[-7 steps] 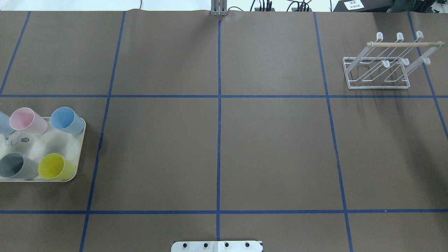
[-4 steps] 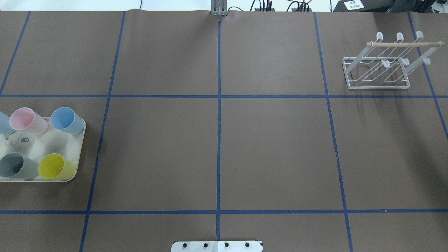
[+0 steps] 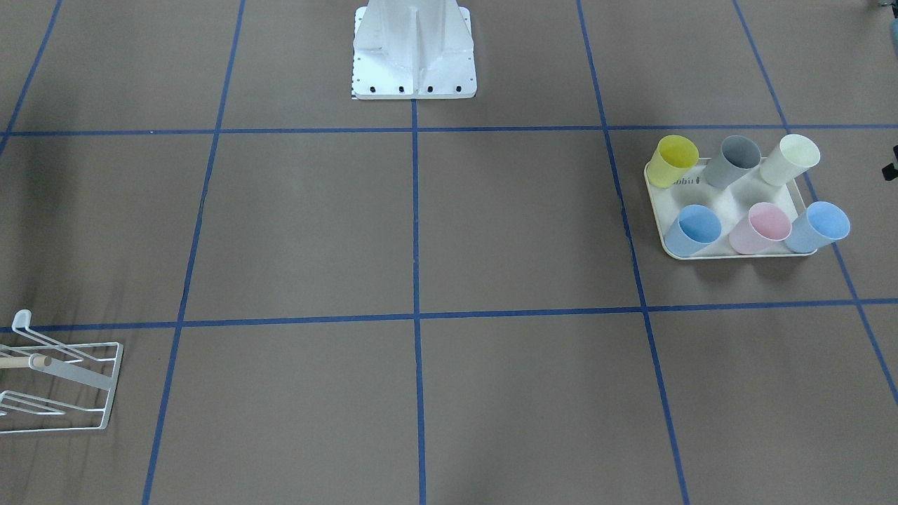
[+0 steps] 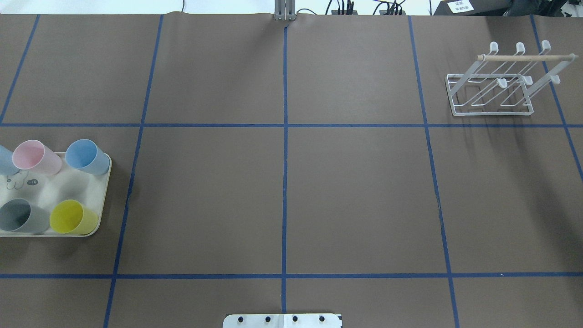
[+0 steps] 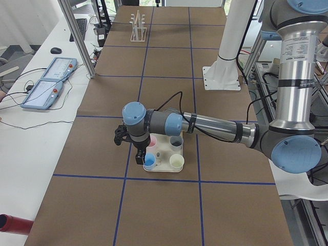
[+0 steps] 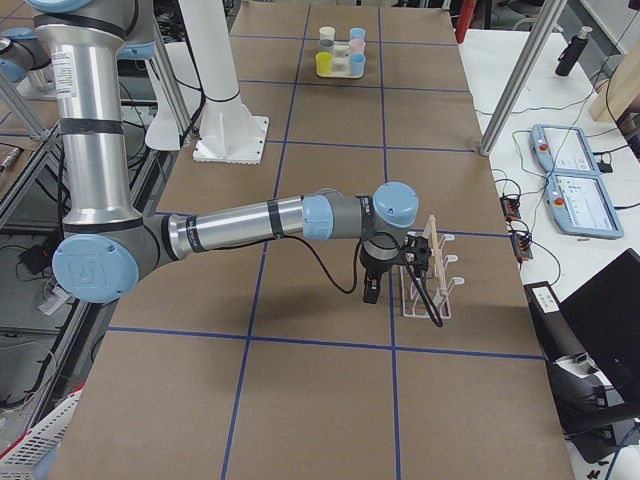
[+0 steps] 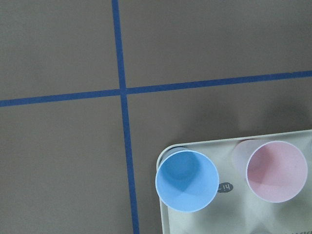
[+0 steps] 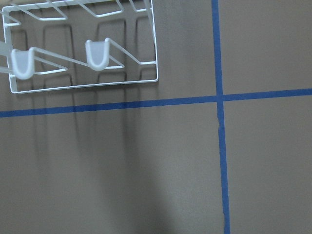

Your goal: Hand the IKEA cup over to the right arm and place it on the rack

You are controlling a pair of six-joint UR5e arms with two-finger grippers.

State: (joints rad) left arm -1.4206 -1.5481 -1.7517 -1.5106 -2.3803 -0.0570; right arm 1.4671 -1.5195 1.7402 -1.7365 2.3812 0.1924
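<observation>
Several coloured IKEA cups stand on a cream tray (image 3: 729, 200) at the robot's left: yellow (image 3: 672, 161), grey (image 3: 733, 161), cream (image 3: 789, 160), pink (image 3: 761, 228) and two blue ones (image 3: 693, 230). My left gripper (image 5: 140, 158) hangs above the tray's outer corner, over a blue cup (image 7: 186, 180) beside the pink cup (image 7: 276, 170). I cannot tell whether it is open or shut. The white wire rack (image 4: 492, 91) stands far right with nothing on it. My right gripper (image 6: 369, 292), on the right arm (image 6: 250, 222), hovers beside the rack (image 6: 430, 270); its state cannot be told.
The robot's white pedestal (image 3: 414, 49) stands at the table's near middle. Blue tape lines divide the brown table cover (image 4: 355, 196) into squares. Metal frame posts (image 5: 77, 36) and teach pendants (image 5: 48, 87) sit beyond the far table edge.
</observation>
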